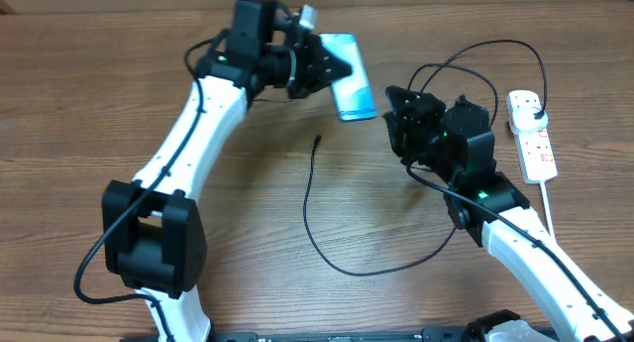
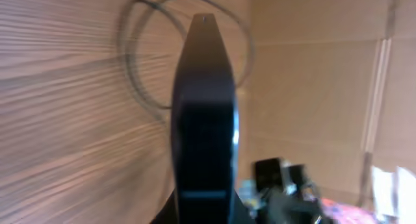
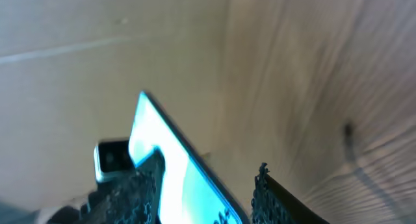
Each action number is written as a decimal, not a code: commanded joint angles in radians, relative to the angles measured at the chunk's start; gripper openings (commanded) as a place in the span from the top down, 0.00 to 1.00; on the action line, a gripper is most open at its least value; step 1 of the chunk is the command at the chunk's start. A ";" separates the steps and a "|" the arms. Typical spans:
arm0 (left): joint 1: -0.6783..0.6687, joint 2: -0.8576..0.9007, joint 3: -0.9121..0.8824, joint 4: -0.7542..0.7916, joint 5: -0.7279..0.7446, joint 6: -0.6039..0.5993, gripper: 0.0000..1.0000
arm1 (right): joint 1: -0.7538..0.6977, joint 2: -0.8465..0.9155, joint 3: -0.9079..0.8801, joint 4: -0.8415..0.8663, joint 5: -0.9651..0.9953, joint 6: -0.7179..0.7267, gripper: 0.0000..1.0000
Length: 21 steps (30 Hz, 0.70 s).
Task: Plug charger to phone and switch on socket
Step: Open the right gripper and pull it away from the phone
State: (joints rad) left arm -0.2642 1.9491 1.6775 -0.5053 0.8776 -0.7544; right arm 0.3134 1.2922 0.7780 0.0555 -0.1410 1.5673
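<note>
The left jaws are clamped on the phone point(image 1: 352, 79), gripping the long side nearest the left arm point(image 1: 213, 104). The rest of the phone juts out past their tips toward the right jaws, teal screen facing up. From the left wrist the phone shows edge-on, a slim dark blade running straight out from between the jaws.

The right jaws stand wide apart and hold nothing. They face the phone, which sits just ahead of their tips without touching them. From the right wrist its bright screen slants across the gap between the two dark, textured fingers point(image 3: 273, 198).

The charger point(image 1: 309, 218) lies loose on the surface point(image 1: 99, 104). Its small tip rests apart from both sets of jaws, on the robot's side of the left jaws and off to the side of the right ones. From there the thin black cable sweeps toward the robot and curves back under the right arm point(image 1: 535, 248). It then loops behind the right jaws to a black plug seated in the socket point(image 1: 535, 144). The socket lies well behind the right jaws, beyond the wrist, its white cord point(image 1: 548, 208) trailing toward the robot.

The surface is brown wood-grain. Beyond its far edge stands a plain beige, cardboard-like wall point(image 2: 312, 87). The low corner of the left wrist view is too blurred to read.
</note>
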 commanded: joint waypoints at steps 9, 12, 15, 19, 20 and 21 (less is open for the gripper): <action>0.162 -0.021 0.006 -0.187 0.007 0.433 0.96 | -0.045 0.000 0.022 -0.178 -0.167 -0.655 0.43; 0.207 -0.053 0.006 -0.208 0.009 0.449 0.96 | -0.045 0.000 0.022 -0.229 -0.212 -0.729 0.44; 0.245 -0.093 0.006 -0.221 0.018 0.447 0.96 | -0.045 0.000 0.022 -0.273 -0.240 -0.735 0.44; 0.288 -0.132 0.006 -0.234 0.106 0.425 0.96 | -0.045 0.013 0.026 -0.283 -0.266 -0.725 0.44; 0.302 -0.138 0.006 -0.234 0.148 0.412 0.96 | -0.045 0.029 0.036 -0.291 -0.282 -0.720 0.44; 0.313 -0.139 0.006 -0.234 0.176 0.402 0.96 | -0.045 0.044 0.048 -0.299 -0.293 -0.719 0.44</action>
State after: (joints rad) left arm 0.0219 1.8851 1.6768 -0.7410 0.9066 -0.3557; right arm 0.2699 1.2995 0.7803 -0.2325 -0.3790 0.8841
